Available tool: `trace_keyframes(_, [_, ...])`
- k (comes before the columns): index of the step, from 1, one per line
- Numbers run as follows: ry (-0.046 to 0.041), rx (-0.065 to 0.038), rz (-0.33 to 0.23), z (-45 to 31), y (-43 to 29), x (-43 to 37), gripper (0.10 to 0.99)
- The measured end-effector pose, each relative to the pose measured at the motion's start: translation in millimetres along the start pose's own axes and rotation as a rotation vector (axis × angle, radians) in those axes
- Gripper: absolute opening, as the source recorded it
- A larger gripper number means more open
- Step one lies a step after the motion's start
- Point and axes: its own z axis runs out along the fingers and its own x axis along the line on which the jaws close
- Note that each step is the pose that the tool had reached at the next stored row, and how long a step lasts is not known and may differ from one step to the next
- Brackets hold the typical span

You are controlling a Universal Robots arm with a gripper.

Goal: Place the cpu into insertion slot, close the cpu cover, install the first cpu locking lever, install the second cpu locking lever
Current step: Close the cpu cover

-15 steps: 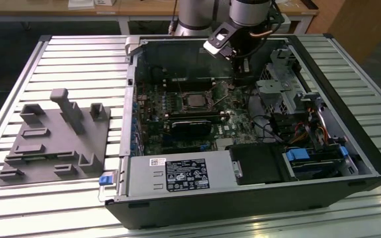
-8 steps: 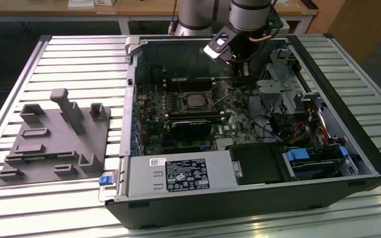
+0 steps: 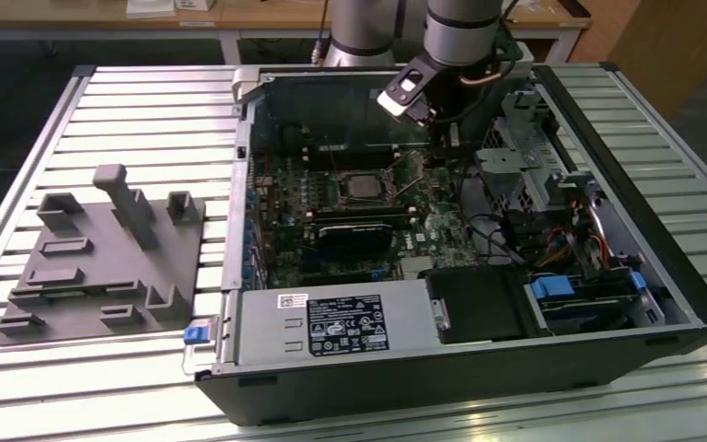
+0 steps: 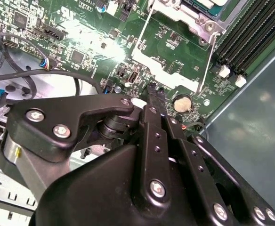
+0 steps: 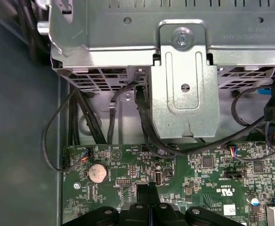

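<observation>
Gripper (image 4: 152,89) closed, empty, poised over green board just right of slot (image 3: 336,188), centre of exterior view. Cpu (image 3: 360,187) appears seated in slot. Cover (image 4: 194,13) seems still open. Lever latching: cannot tell, likely outstanding.

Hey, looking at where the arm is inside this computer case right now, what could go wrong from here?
One: the hand appears close over the motherboard, beside the coin battery; dropping lower might scrape small parts there.
Two: black cables loop along the board's edge near the hand; a sideways move could snag one.
Three: a thin metal rod runs across the board near the hand; a glancing hit might bend it.
</observation>
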Motion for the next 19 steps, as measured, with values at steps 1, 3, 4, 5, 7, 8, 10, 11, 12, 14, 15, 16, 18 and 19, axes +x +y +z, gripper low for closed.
trace_keyframes(1, [-0.0001,0.000,0.000,0.1,0.0,0.0,0.106])
trace_keyframes(3, [-0.0002,0.000,0.000,0.1,0.0,0.0,0.106])
trace_keyframes(4, [-0.0002,0.000,0.000,0.1,0.0,0.0,0.106])
trace_keyframes(5, [-0.0001,0.000,0.000,0.2,0.0,0.0,0.106])
trace_keyframes(7, [0.0000,0.005,0.000,0.3,0.2,0.0,0.106])
trace_keyframes(8, [-0.0003,0.012,0.000,0.4,0.5,0.0,0.106])
trace_keyframes(10, [-0.0016,0.037,0.000,0.6,1.7,0.0,0.106])
trace_keyframes(11, [-0.0021,0.051,0.000,0.7,2.3,0.1,0.106])
trace_keyframes(12, [-0.0026,0.065,0.000,0.9,2.9,0.1,0.106])
trace_keyframes(14, [-0.0038,0.092,0.000,1.1,4.2,0.2,0.106])
trace_keyframes(15, [-0.0044,0.105,0.000,1.2,4.8,0.2,0.106])
trace_keyframes(16, [-0.0049,0.116,0.000,1.2,5.2,0.2,0.106])
trace_keyframes(18, [-0.0052,0.125,0.000,1.3,5.6,0.3,0.106])
trace_keyframes(19, [-0.0053,0.125,0.000,1.2,5.6,0.3,0.106])
